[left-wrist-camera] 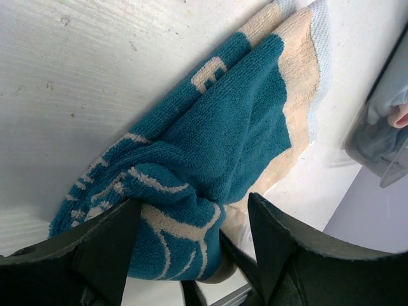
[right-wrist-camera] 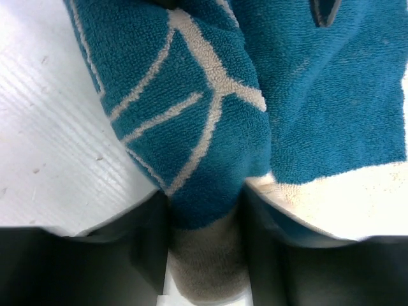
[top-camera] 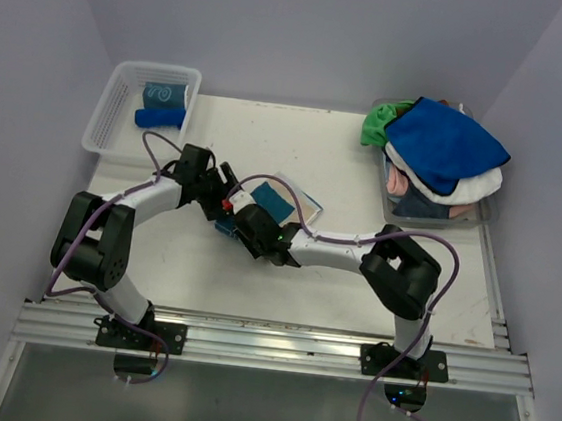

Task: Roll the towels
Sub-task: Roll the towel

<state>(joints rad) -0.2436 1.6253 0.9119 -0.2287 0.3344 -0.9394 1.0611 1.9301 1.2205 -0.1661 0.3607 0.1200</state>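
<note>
A teal and beige towel [top-camera: 280, 201] lies partly rolled at the middle of the table. In the left wrist view its rolled end [left-wrist-camera: 172, 217] sits between my left gripper's [left-wrist-camera: 194, 207] fingers. It touches the left finger [left-wrist-camera: 105, 239], and a gap shows before the right finger [left-wrist-camera: 277, 245], so that gripper is open. My right gripper [right-wrist-camera: 204, 207] is closing on a fold of the same towel [right-wrist-camera: 191, 115], with both fingers pressed against the cloth. From above, the left gripper [top-camera: 225, 184] and right gripper [top-camera: 245, 217] meet at the towel's near-left edge.
A clear mesh basket [top-camera: 110, 117] at the back left holds a rolled teal towel [top-camera: 166, 92] and a rolled blue towel [top-camera: 159, 117]. A clear bin [top-camera: 416, 213] at the back right carries a heap of towels, royal blue [top-camera: 444, 142] on top, green [top-camera: 378, 125] and white beneath.
</note>
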